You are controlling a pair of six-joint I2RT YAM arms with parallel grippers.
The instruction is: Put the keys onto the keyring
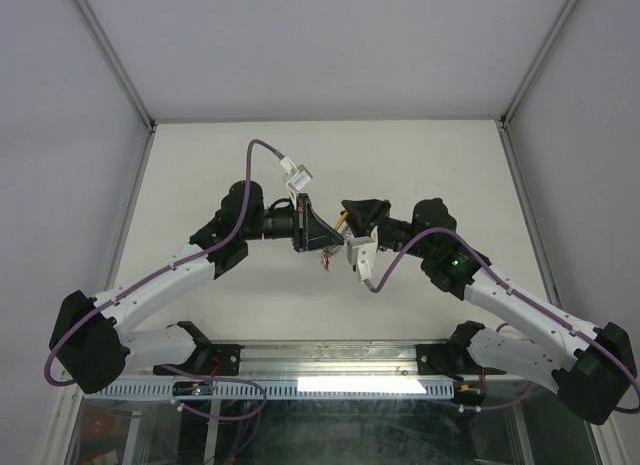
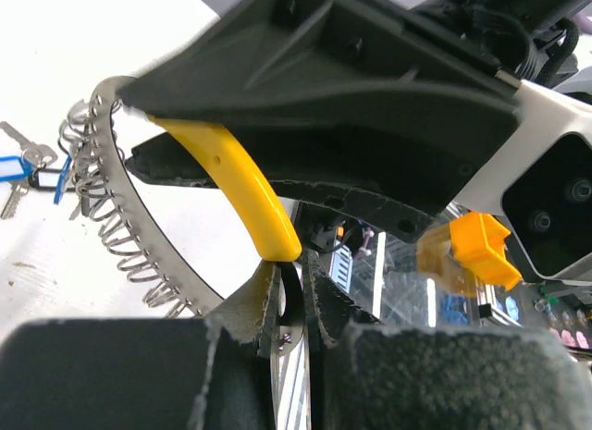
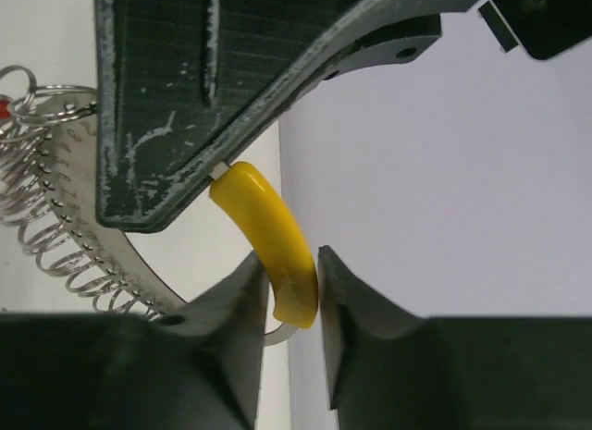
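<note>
Left gripper: clenched on keyring, gripping the thin band just below the yellow section. Right gripper: jaws pinch the yellow section's other end. Ring is held between both. Small wire loops hang along its band. Beyond, keys with a blue tag hang from the loops.

The left tool pinches the thin metal band of the keyring just below the end of its yellow section, which arcs up between the black fingers of the right tool. Small wire loops hang along the band. Keys with a blue tag hang from the loops above the white tabletop.
</note>
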